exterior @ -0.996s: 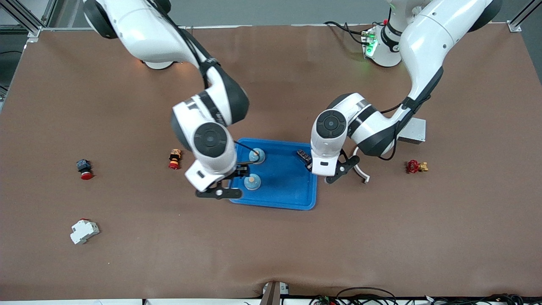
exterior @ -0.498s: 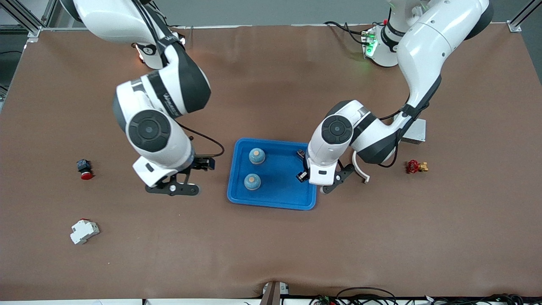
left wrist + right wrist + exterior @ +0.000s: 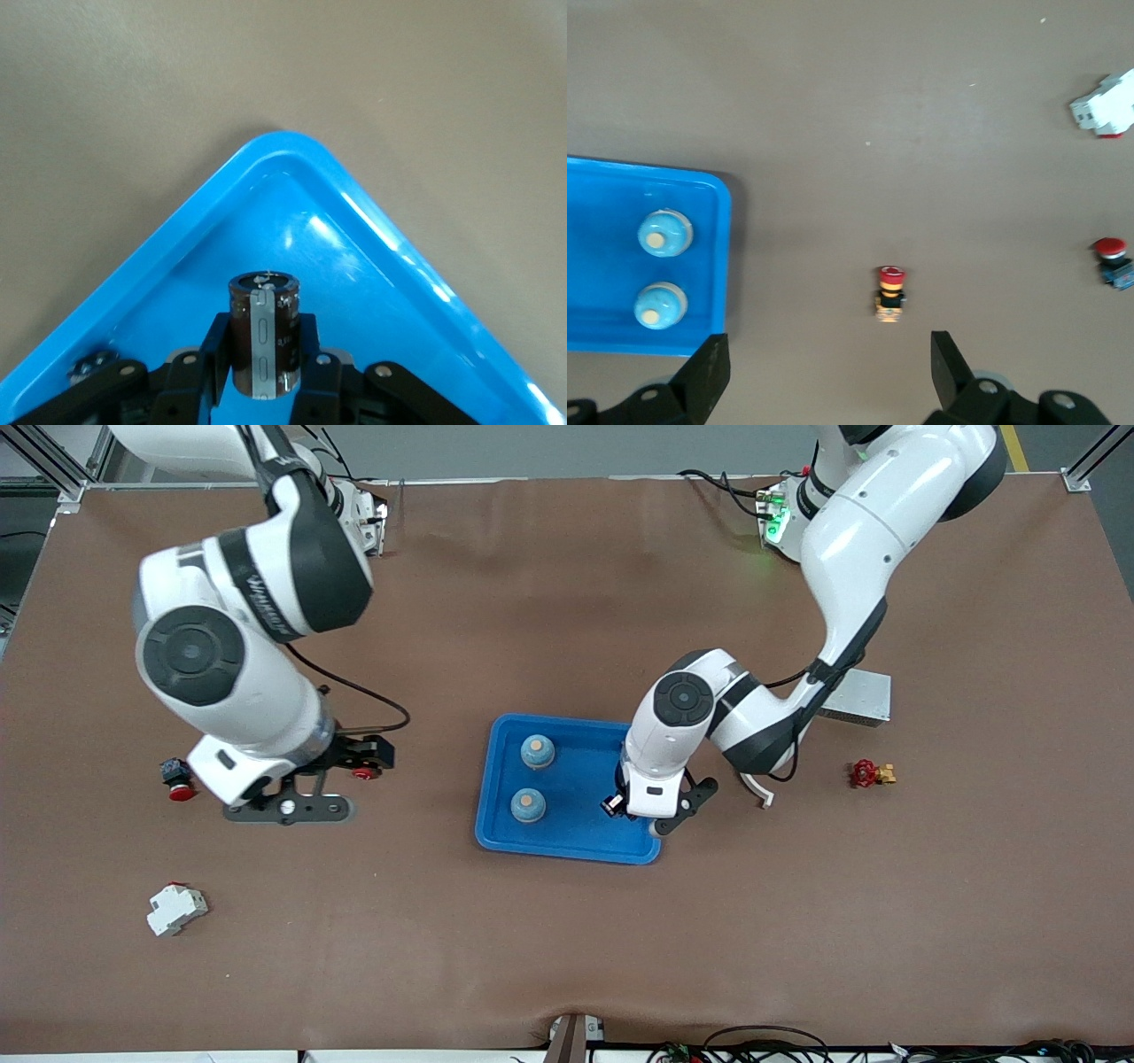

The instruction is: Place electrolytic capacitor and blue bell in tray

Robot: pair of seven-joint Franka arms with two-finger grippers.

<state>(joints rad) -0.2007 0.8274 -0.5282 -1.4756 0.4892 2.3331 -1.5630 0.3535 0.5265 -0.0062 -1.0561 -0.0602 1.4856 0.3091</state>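
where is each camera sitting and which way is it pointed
Front view: high across the table, facing both arms, over the tray.
Left wrist view: on the left arm, looking down at a tray corner; the left gripper shows, jaws shut on the capacitor.
Right wrist view: on the right arm, looking down past the right gripper, jaws open, at a red button on the table.
Shared: the tray appears in all three; both bells in front and right wrist views.

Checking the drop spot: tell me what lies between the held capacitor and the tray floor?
Nothing: the left wrist view shows bare tray floor under the capacitor.
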